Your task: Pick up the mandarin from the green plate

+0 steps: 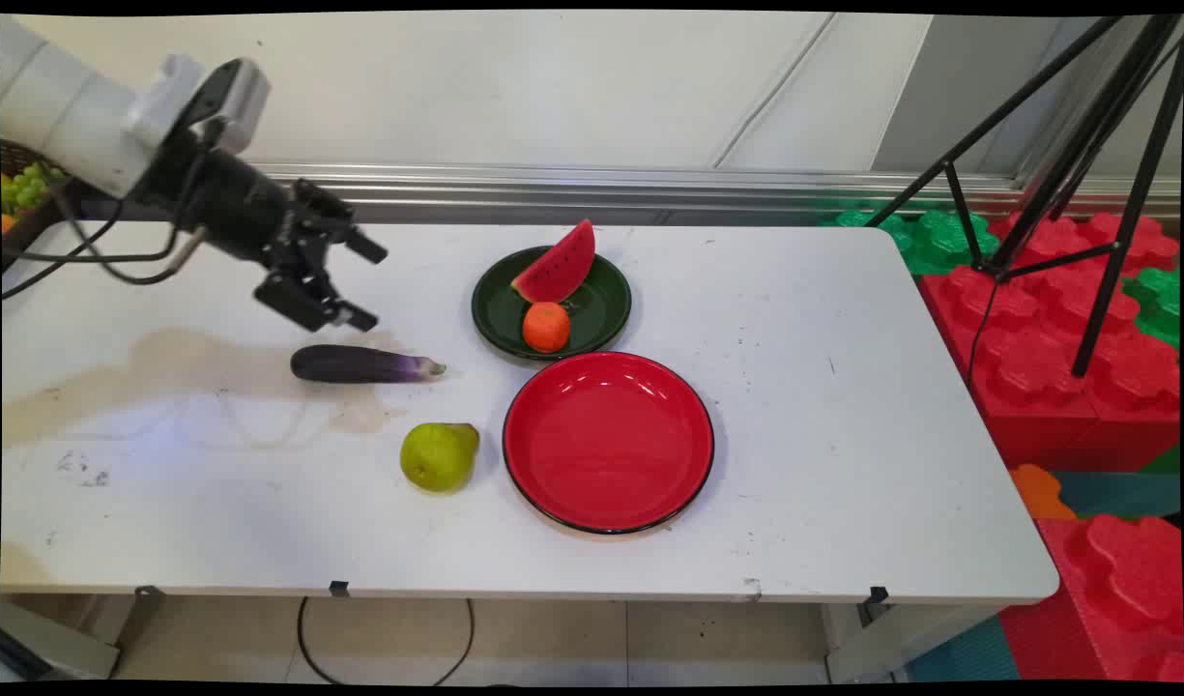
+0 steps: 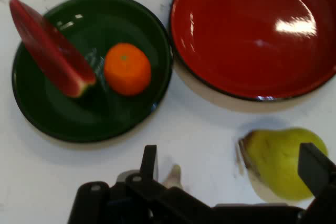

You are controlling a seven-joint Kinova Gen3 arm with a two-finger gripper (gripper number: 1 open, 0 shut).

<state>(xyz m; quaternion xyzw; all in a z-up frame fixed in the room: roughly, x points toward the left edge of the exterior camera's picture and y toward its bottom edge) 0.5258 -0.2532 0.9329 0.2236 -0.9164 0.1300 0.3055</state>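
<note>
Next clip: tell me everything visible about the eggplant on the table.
The eggplant is long, slim, dark glossy purple, fading to a paler tip with a small greenish stem end pointing toward the green plate. It lies flat on the white table, lengthwise left to right, over a tan shadow. Nothing touches it; the open gripper hangs well above it, and the pear sits apart, nearer the camera. In the hand view only its tip shows.

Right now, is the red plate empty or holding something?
Empty. The red plate shows only bare glossy surface in both views; the pear lies beside it on the table.
</note>
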